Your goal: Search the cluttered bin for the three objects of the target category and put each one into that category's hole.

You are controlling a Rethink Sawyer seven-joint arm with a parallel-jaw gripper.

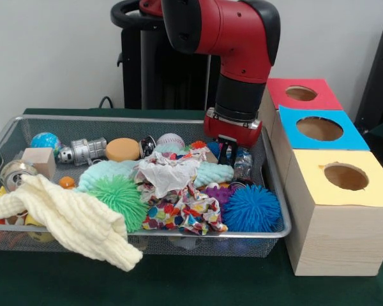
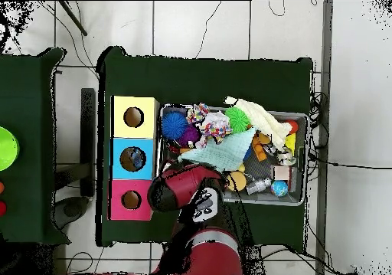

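The wire mesh bin (image 1: 277,210) is packed with toys and cloths. At the front lie a green spiky ball (image 1: 120,196), a blue spiky ball (image 1: 251,208) and, between them, a smaller purple spiky ball (image 1: 221,192). My gripper (image 1: 227,153) hangs over the bin's back right corner, open, with nothing seen between its fingers and its tips just above the clutter. Beside the bin stand three wooden boxes with holes: a yellow-topped box (image 1: 345,177), a blue-topped box (image 1: 319,129) and a red-topped box (image 1: 301,94). In the overhead view the arm (image 2: 191,199) hides the gripper.
A cream knitted cloth (image 1: 64,220) drapes over the bin's front rim. Also inside are a polka-dot cloth (image 1: 182,213), a white crumpled cloth (image 1: 166,173), a mint fuzzy cloth (image 1: 108,171), a globe ball (image 1: 45,141), a wooden block (image 1: 39,160), a silver robot toy (image 1: 83,152) and a baseball (image 1: 171,140).
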